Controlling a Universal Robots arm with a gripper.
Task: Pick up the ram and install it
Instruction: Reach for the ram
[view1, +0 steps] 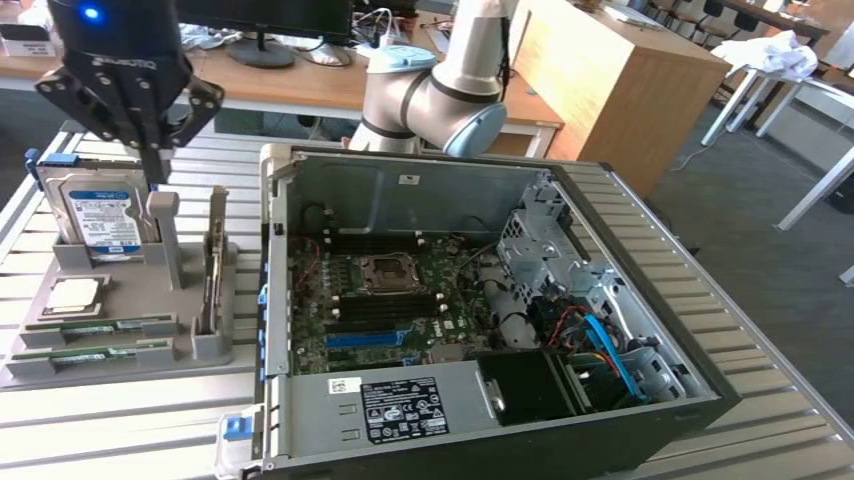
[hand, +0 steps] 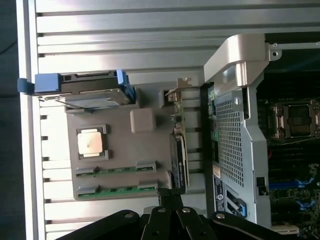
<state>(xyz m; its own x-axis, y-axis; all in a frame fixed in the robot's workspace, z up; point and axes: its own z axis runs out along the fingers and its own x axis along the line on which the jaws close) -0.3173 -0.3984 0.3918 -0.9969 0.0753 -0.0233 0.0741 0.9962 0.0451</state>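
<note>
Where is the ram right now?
At the exterior view's left, one ram stick lies flat in the grey tray, side by side with a second ram stick and right next to the square silver chip.

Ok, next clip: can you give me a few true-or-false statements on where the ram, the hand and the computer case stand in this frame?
1. Two ram sticks lie flat in the grey tray. True.
2. The hand is shut on a ram stick. False: it is shut on nothing, up above the tray by the hard drive.
3. The computer case is open, with the motherboard exposed. True.
4. The hard drive lies flat inside the computer case. False: it stands upright in the grey tray, outside the case.
5. A square processor chip sits in the grey tray near the ram sticks. True.
</note>
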